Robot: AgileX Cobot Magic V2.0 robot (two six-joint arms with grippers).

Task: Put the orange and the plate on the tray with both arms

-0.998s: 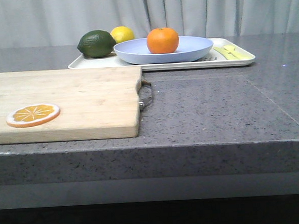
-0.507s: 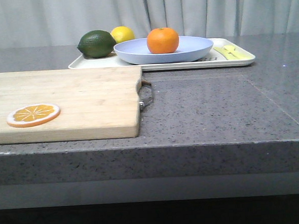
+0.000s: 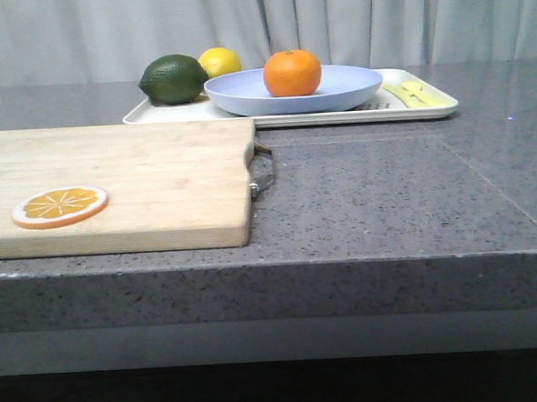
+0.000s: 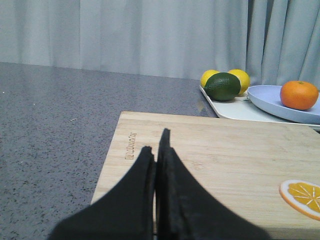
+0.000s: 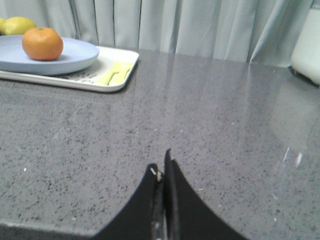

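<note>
Closest to me, my left gripper [image 4: 156, 150] hangs over the near end of the cutting board [image 3: 112, 183] with its jaws pressed together on nothing, and my right gripper [image 5: 161, 172] is likewise closed and empty above bare counter. Farther back, well apart from both, the orange [image 3: 292, 72] sits in the plate [image 3: 335, 92], which rests on the tray [image 3: 427, 109] (nothing left to carry, I judge). Neither arm is clearly nearer.
</note>
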